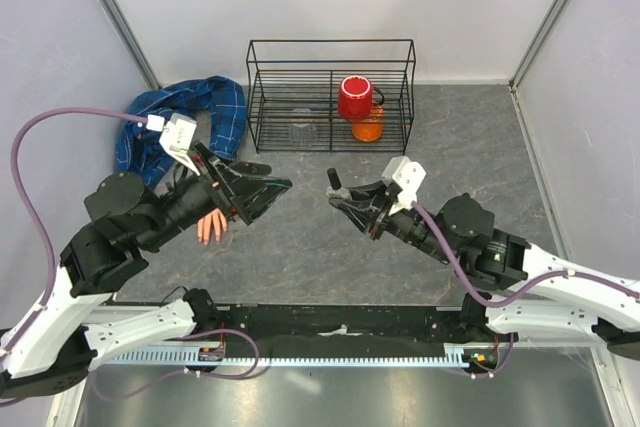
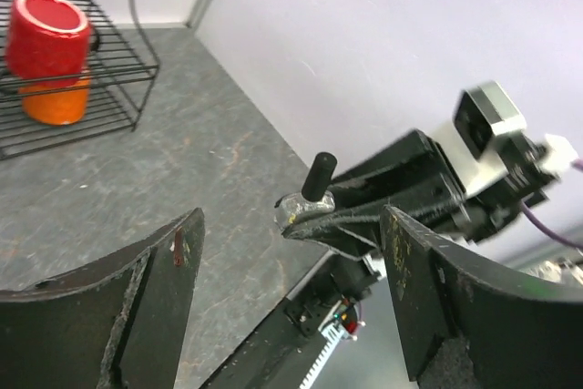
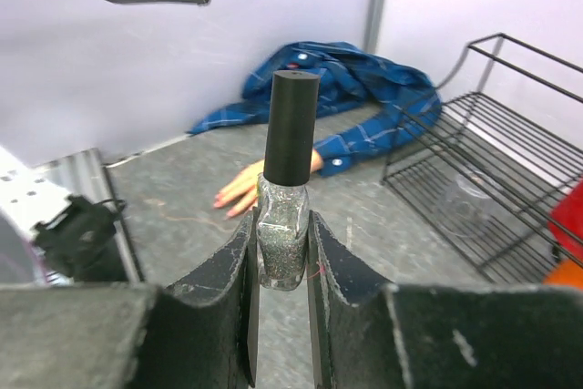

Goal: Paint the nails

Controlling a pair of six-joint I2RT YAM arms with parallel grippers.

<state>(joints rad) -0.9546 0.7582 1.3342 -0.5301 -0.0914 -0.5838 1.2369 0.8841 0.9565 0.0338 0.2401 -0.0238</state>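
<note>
The nails [image 3: 220, 201] look pinkish on peach fingertips beside the blue plaid sleeve [image 3: 364, 107]. The left gripper [image 1: 280, 187] has its fingers spread wide; the right gripper [image 3: 282, 252] has its fingers clamping a glittery, black-capped bottle [image 3: 284, 179].

The table [image 1: 300, 247] is matt, mottled grey, stone-like and slightly rough. The rack [image 1: 330, 44] is thin black metal wire, and the cup [image 1: 355, 97] in it is glossy red. The sleeve [image 1: 215, 107] is soft woven plaid cloth, crumpled. The fake hand [image 3: 241, 190] looks smooth and rubbery, its nails [image 3: 220, 199] too small to judge. The bottle [image 3: 281, 248] is clear glass full of glitter, its cap [image 3: 291, 125] smooth satin-black plastic. The fingers [image 3: 228, 298] of the right gripper [image 3: 281, 223] are matt black plastic, scuffed grey at the edges.
</note>
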